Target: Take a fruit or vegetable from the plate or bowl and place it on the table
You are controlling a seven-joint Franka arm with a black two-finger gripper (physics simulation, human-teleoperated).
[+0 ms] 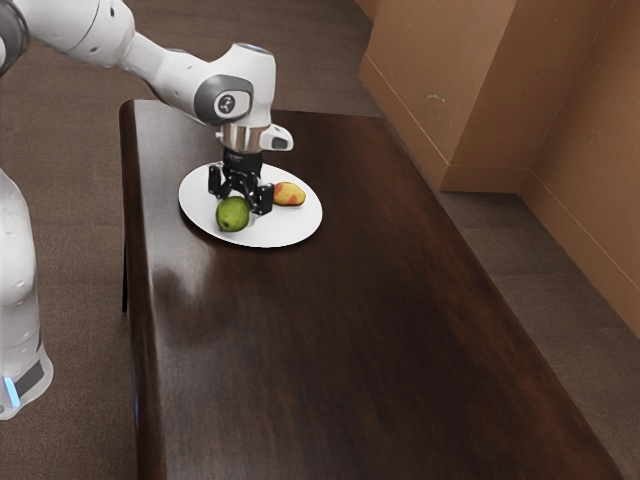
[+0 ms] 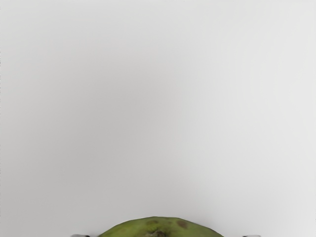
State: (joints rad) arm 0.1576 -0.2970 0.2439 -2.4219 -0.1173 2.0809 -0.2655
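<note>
Green fruit [image 1: 232, 214] on white plate [image 1: 275, 231] — just under the end effector [image 1: 238, 199].
End effector spread wide, gaps either side of green fruit; red-yellow fruit [image 1: 289, 194] near it, same plate — dark tabletop [image 1: 350, 310] below.

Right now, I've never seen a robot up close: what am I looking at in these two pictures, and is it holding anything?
The machine is a jointed white arm ending in a black two-finger gripper. The exterior view looks on from beside it; the wrist view comes from a camera on its hand, looking down at the plate. That white plate sits on a dark wooden table and carries a green fruit and a yellow-and-red fruit. Nothing is gripped: the fingers stand apart, down at the green fruit.
</note>
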